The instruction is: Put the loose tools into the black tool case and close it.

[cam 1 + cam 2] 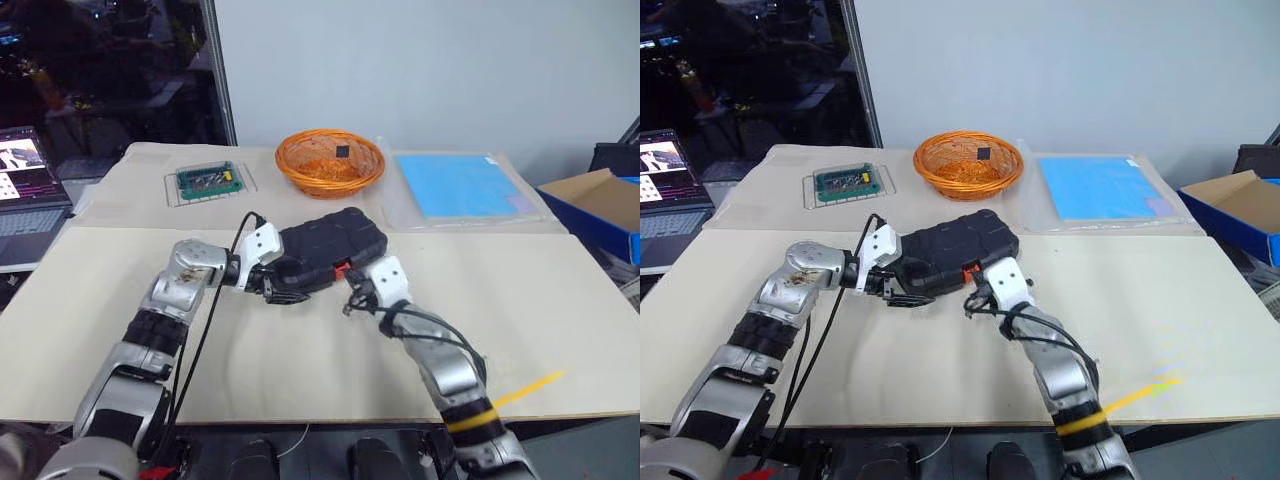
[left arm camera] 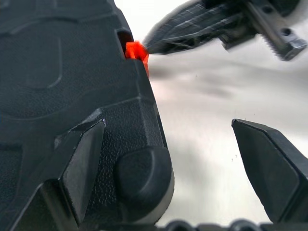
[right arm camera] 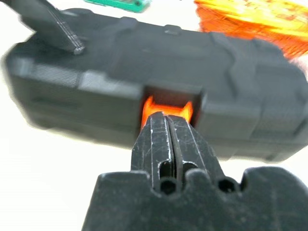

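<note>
Latching the black tool case (image 1: 325, 245) shut.
Clenched right claw (image 3: 167, 126) presses red latch (image 3: 167, 109) at case's 6 o'clock; released left claw (image 1: 283, 296) braces the corner; push straight.

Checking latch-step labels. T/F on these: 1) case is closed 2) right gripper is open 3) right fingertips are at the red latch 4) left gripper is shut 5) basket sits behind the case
1) The black tool case is closed: true.
2) The right gripper is open: false, its fingers are pressed together.
3) Its tips are at the red latch: true.
4) The left gripper is shut: false, it is open, straddling the case's corner.
5) The orange wicker basket sits behind the case: true.
</note>
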